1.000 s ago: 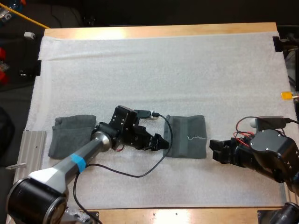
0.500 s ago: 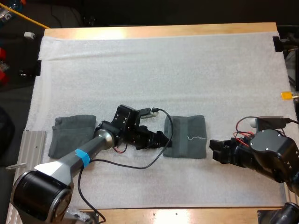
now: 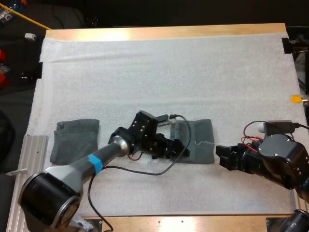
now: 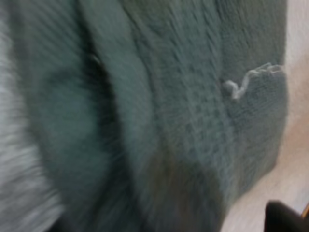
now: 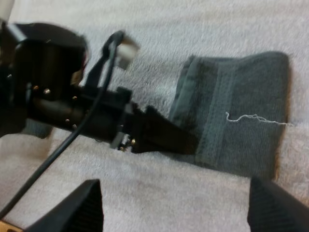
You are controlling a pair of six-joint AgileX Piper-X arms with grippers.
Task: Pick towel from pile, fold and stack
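Because the folded towel (image 3: 200, 137) looked soft and floppy, its left edge seemed the best hold; the left tool (image 3: 180, 147) there was unreadable, and the right tool (image 3: 221, 155) stood wide.

The high view looks forward and down from behind both arms, far enough back to take in the whole tabletop (image 3: 164, 33) and white mat (image 3: 159, 72). The left wrist view hangs very close above the folded towel (image 4: 193, 96), facing its weave and loose white thread (image 4: 246, 83). The right wrist view sits high at the right, facing down and left across the mat toward the same towel and the left gripper (image 5: 188, 141). All three share that towel and thread.
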